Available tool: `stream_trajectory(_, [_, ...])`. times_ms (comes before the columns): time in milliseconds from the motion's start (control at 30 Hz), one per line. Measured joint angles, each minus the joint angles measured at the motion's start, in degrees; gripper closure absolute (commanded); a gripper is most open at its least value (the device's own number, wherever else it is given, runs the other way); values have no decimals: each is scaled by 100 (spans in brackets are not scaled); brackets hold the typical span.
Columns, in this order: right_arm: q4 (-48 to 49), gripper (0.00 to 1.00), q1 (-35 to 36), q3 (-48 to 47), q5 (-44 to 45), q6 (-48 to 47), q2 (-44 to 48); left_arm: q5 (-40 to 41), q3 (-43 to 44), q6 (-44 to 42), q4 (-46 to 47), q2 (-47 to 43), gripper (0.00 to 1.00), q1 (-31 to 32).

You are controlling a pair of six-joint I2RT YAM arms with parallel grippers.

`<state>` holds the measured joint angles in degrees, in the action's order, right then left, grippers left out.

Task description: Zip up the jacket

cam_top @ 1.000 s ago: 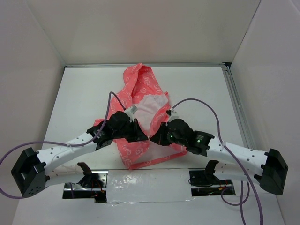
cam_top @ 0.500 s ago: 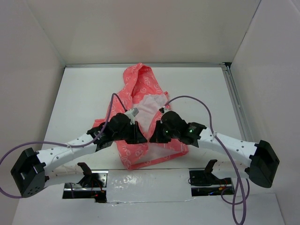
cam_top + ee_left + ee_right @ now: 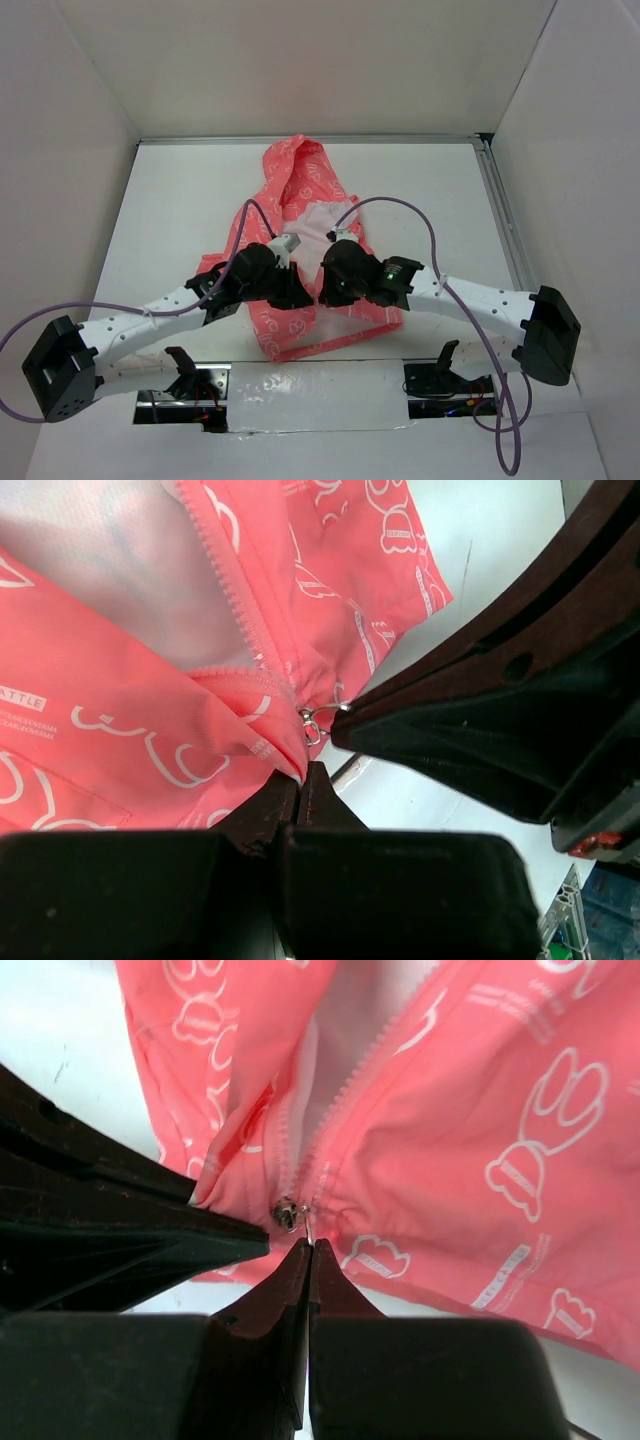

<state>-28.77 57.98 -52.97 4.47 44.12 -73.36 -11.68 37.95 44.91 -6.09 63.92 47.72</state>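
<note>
Jacket [image 3: 300, 185]: flat on the table [image 3: 180, 200], mid-width, just beyond the arm bases; coral pink with white print.
Axis: long axis far to near; hood [image 3: 292, 162] toward the far wall, hem toward the arms.
Front: open in a narrow V over whitish lining [image 3: 320, 222]; zipper teeth [image 3: 360, 1070] meeting only at the foot of the V.
Slider [image 3: 288, 1215]: low, close to the hem, between the two tool tips.
Left tool [image 3: 300, 778]: closed, clamped on the jacket hem edge just below the slider.
Right tool [image 3: 308, 1250]: closed, tips pinched on the pull tab [image 3: 309, 1228].
Top view only: the whole garment's lay, both arms closing in from either side, left tool [image 3: 310, 297] and right tool [image 3: 322, 293] tip to tip over the lower front; pinch points hidden under the black bodies.
Wrist views only: slider [image 3: 312, 722], teeth and both grips up close; opposite tool as a dark wedge right beside the slider.
Since a second ago: right arm swung in toward the middle, purple cable [image 3: 400, 205] arched higher; left arm and jacket much as before.
</note>
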Motion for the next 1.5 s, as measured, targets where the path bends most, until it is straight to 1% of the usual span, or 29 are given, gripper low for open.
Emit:
stream_trajectory(100, [-9, 100, 35, 4, 319, 109, 181, -39, -111, -44, 197, -52, 100, 0])
stream_trajectory(267, [48, 100, -20, 7, 549, 275, 686, -232, -208, -144, 485, -129, 100, 31])
stream_trajectory(467, [127, 100, -37, 4, 903, 308, 584, -308, -256, -304, 616, -168, 100, 243])
stream_trajectory(567, [57, 100, -48, -197, 1421, 424, 177, -433, -354, -315, 614, -223, 100, 323])
stream_trajectory(700, [74, 100, -205, -476, 1860, 487, -157, -619, -619, -249, 610, -461, 100, 348])
stream_trajectory(867, [291, 100, -728, -782, 2118, 474, -621, -837, -1069, -70, 599, -833, 100, 393])
stream_trajectory(1067, [820, 100, -1528, -1364, 2114, 199, -1506, -857, -1351, 103, 505, -874, 100, 400])
stream_trajectory(1133, [846, 100, -1779, -1799, 2087, 72, -1867, -859, -1436, 188, 525, -874, 100, 398])
stream_trajectory(1267, [999, 100, -2319, -3071, 2026, -361, -2815, -857, -1593, 304, 516, -876, 100, 420])
stream_trajectory(1367, [903, 100, -2680, -4214, 1971, -680, -3659, -791, -1729, 376, 568, -911, 100, 424])
stream_trajectory(1500, [1174, 100, -3178, -5654, 1941, -962, -4839, -938, -1869, 503, 428, -946, 100, 520])
